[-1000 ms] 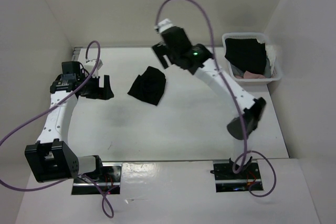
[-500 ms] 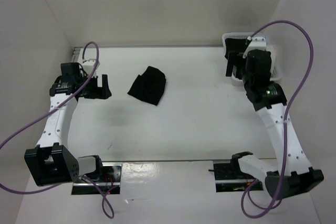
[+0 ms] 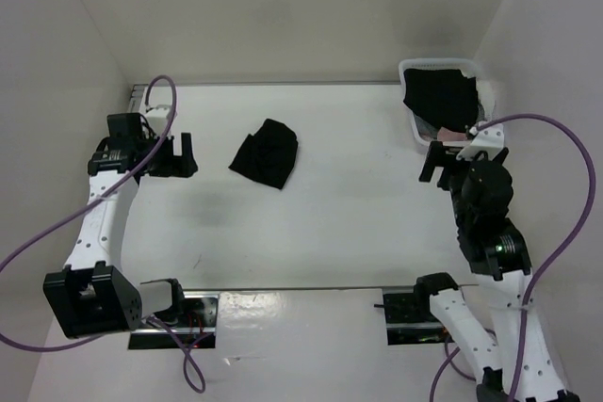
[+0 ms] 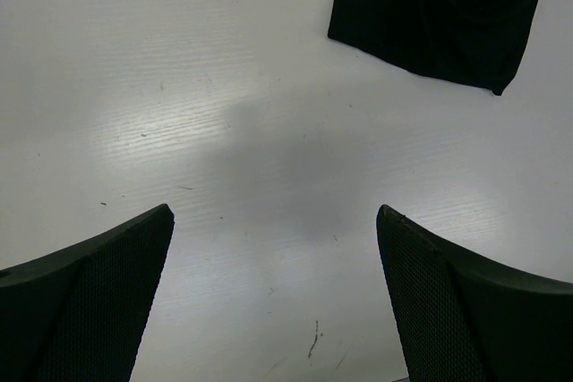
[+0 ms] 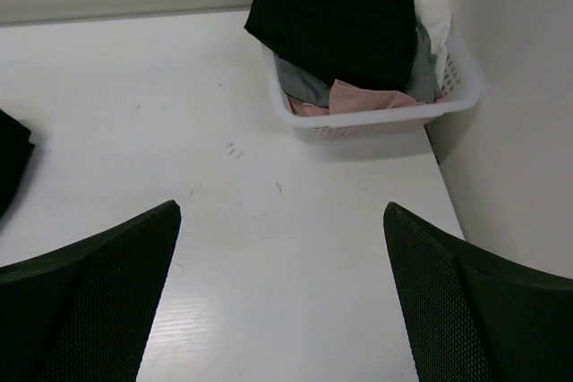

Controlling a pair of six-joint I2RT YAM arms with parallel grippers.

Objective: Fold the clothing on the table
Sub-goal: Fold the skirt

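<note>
The right gripper (image 3: 434,161) has swung from the upper centre of the top view to the right side, just below the basket (image 3: 413,124), with its jaws spread and empty. The left gripper (image 3: 181,157) stays spread at the left. The clothing (image 3: 265,153) lies unmoved in the upper middle of the table (image 3: 330,223).

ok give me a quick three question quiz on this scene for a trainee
1. Fill in: the left fingers and right fingers both stand ____.
2. Which are nearer the clothing? A left fingers, B right fingers.
3. True or false: the clothing lies on the table, outside the basket.
Key: 1 open; 2 A; 3 true.
</note>
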